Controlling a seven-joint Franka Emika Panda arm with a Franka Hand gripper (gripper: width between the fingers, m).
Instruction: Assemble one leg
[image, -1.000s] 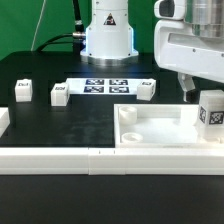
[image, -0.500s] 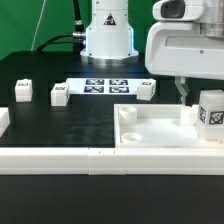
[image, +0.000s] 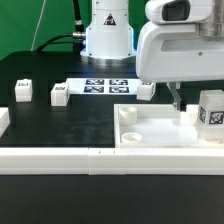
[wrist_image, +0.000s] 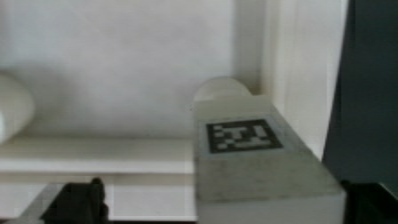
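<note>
Hanging low over the tray (image: 160, 128), my fingers (image: 173, 97) look spread and empty. In the wrist view two dark tips show at the frame's edge with nothing pinched against them. The leg (image: 212, 110) I want stands between them, near but not touching, at the tray's right-hand end. I cannot tell whether it sits inside the rim or against it. It stands upright, its long axis vertical, with the tag face turned toward the exterior camera. The wrist camera sees a tag (wrist_image: 242, 136) on another face, and the leg lies between my fingers. I judge that the coming move is to close my fingers on the block across its narrow sides. Farther out, three more legs (image: 59, 94) stand on the black desk (image: 50, 120) near the marker board (image: 105, 86), well apart from me.
</note>
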